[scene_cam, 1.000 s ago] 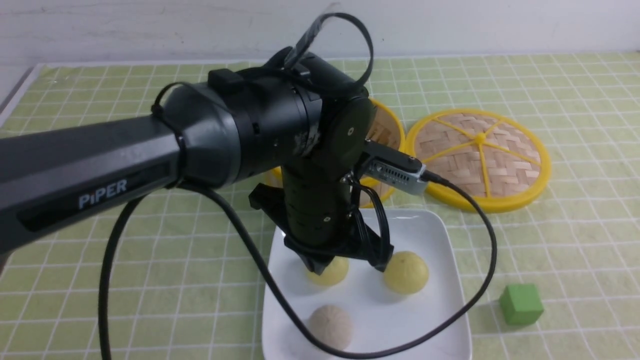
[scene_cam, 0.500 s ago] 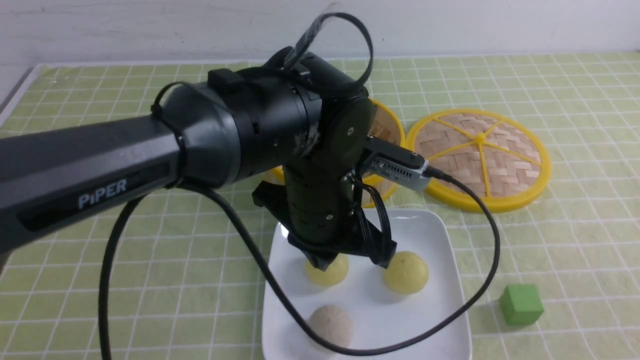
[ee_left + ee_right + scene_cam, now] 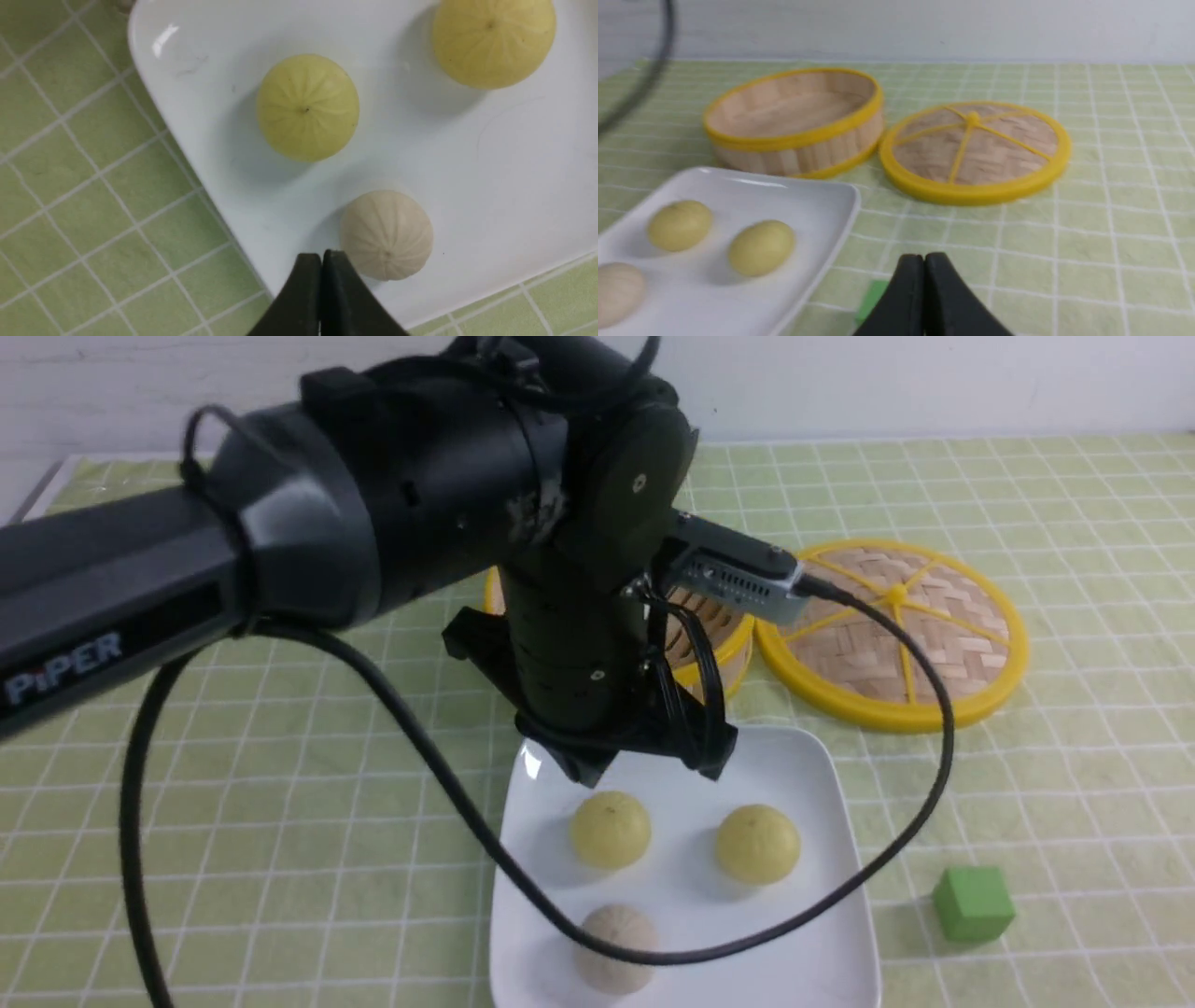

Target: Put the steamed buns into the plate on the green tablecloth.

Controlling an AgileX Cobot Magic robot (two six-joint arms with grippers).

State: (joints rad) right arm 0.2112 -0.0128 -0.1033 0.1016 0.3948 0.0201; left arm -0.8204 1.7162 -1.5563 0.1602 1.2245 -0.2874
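In the left wrist view the left claw (image 3: 322, 255) is fully closed, its two tips meeting with nothing between them; they overlap the edge of the greyish-beige bun (image 3: 387, 234) in the picture, and whether they touch it I cannot tell. Two pale yellow buns (image 3: 308, 108) rest on the same white plate (image 3: 299, 224), domed, with fine creases running to a small dark dimple on top; the greyish-beige one is creased too. In the right wrist view the right claw (image 3: 923, 256) is also closed, gripping nothing, its tips covering part of a green cube (image 3: 873, 295). This view shows the wooden inside of the round steamer (image 3: 796, 112) and its yellow-banded side, which the left arm (image 3: 420, 495) partly hides in the front view. The woven lid (image 3: 980, 144) lies flat just beside it. In the front view the plate sits on the green tablecloth (image 3: 1074, 784), nearer than the steamer and lid, which are toward the tabletop's far edge. All three buns lie apart on the plate: one yellow toward its left edge, the other toward its right, the greyish-beige one nearer, partly crossed by a black cable (image 3: 523, 877).
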